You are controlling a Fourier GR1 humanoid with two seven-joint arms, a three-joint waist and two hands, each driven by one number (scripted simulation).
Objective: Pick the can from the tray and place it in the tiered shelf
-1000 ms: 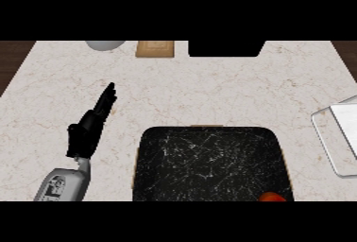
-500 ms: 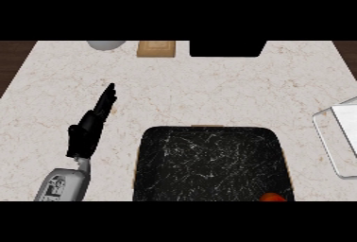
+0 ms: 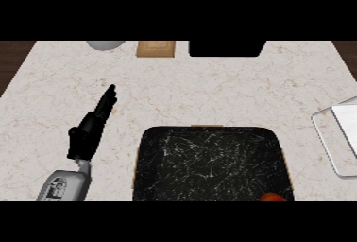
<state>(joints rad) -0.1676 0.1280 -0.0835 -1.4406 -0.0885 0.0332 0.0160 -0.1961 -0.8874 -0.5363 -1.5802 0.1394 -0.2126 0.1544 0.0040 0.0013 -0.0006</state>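
Here, nearest the lower edge of the frame, my left hand (image 3: pixel 89 132) rises from the lower left on its grey forearm, fingers straight and relaxed, holding nothing and held above the pale counter (image 3: pixel 209 85) just left of the tray (image 3: pixel 209 160); my right hand does not show at all. The tray is a dark, marbled slab filling the lower centre, and the only sign of the can (image 3: pixel 273 197) is a small red patch at the tray's lower right corner, cut off by the frame's bottom, so I cannot tell whether it stands or lies. I judge the pick has not begun. To do it well I would bring the right hand in from the lower right, since the can sits on that side, get more of it into sight first, and curl the fingers round its body rather than its top. At the right edge, mid-height, a pale framed piece (image 3: pixel 342 139) pokes in; I take it for part of the tiered shelf, though little shows. Along the far edge stand a grey round thing (image 3: pixel 106 45), a tan block (image 3: pixel 156 48) and a black box (image 3: pixel 227 48), all well apart from the route between tray and shelf.
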